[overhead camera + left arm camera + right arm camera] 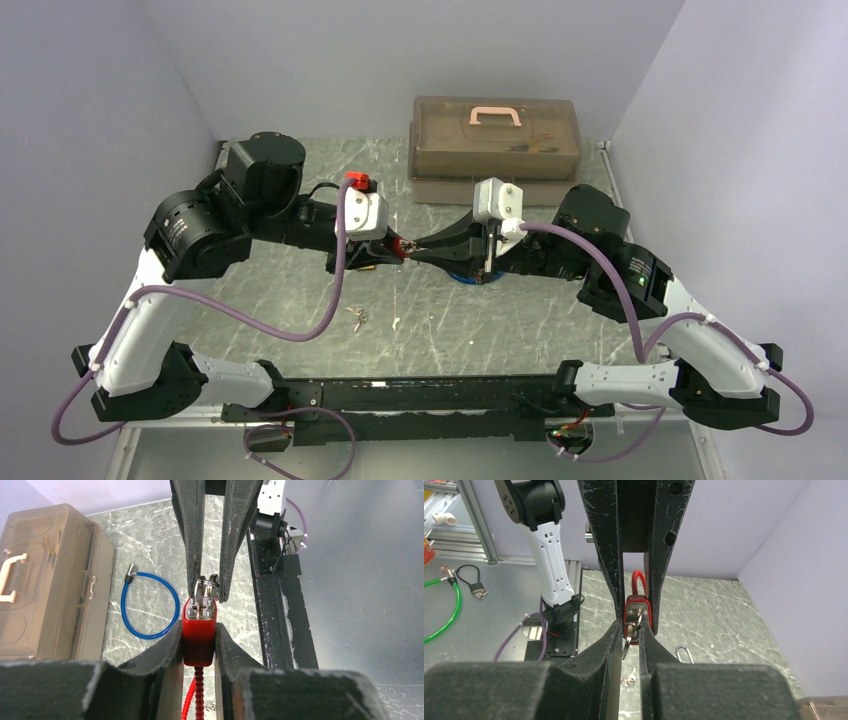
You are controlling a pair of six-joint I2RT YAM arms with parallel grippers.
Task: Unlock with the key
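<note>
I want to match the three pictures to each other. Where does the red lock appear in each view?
Top view: the red lock is small, near the picture's centre.
Left wrist view: the lock is low centre, clamped in the left gripper.
Right wrist view: the lock is at the centre, behind the key.
Shared landmark: the brown box, at the back from above, far left in the left wrist view.

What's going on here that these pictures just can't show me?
Left wrist view: key blade sunk in the lock; turned or not, cannot tell.
Top view: both too small, squeezed between left hand and right hand.
Top view: blue cable mostly under the right arm.
Top view: toolbox contents blurred by its cloudy lid.
</note>
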